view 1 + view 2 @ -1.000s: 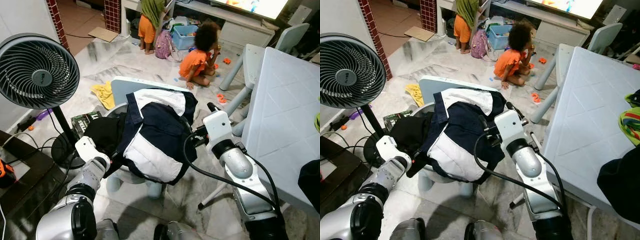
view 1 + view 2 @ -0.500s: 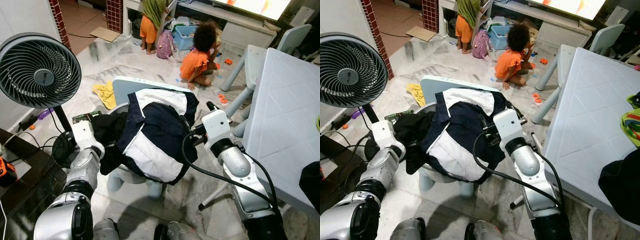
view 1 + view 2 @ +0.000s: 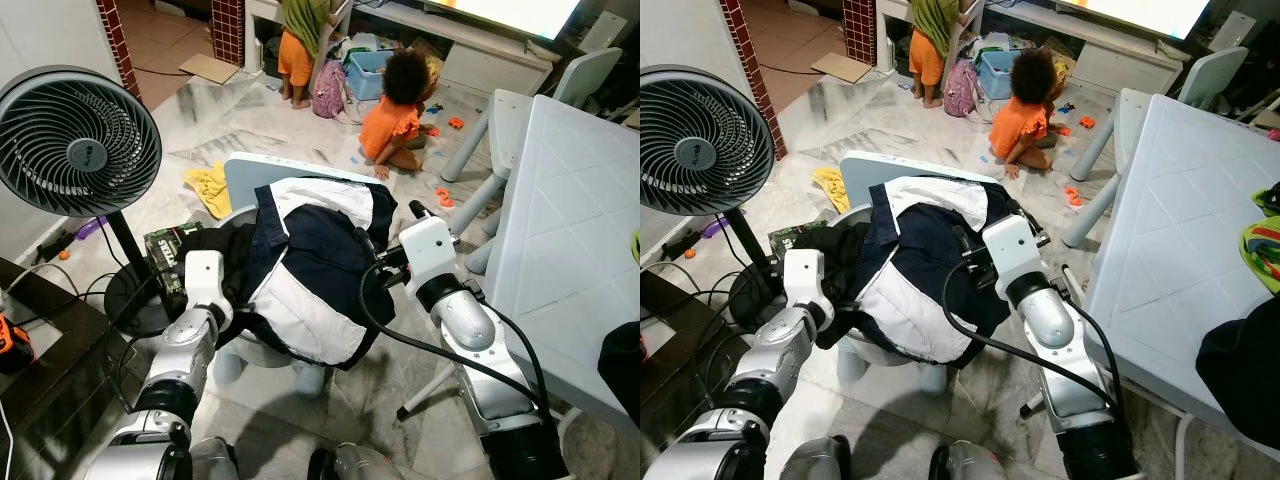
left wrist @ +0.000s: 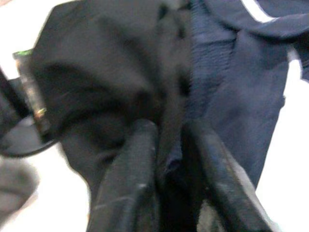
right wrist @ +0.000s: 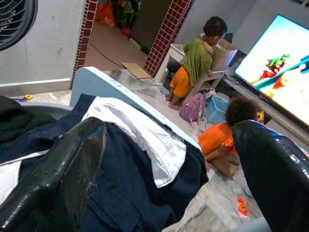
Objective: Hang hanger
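A navy and white jacket (image 3: 310, 270) is draped over a small light-blue chair (image 3: 240, 172), with a black garment (image 3: 215, 250) bunched at its left side. My left gripper (image 4: 169, 140) is pressed into that pile, its fingers (image 4: 133, 169) close together with dark cloth pinched between them. My right gripper (image 5: 169, 193) stands wide open at the jacket's right edge, by the collar. In the eye views the right wrist (image 3: 425, 250) sits against the jacket and its fingers show at the cloth's edge. I cannot make out a hanger.
A standing fan (image 3: 75, 140) is close on the left. A white table (image 3: 570, 230) and a grey chair (image 3: 500, 125) stand on the right. Two children (image 3: 395, 115) are on the floor beyond the chair, near a yellow cloth (image 3: 207, 187) and toys.
My left arm has turned its gripper but shifted only a little, staying at the black cloth beside the jacket. The right arm has barely moved.
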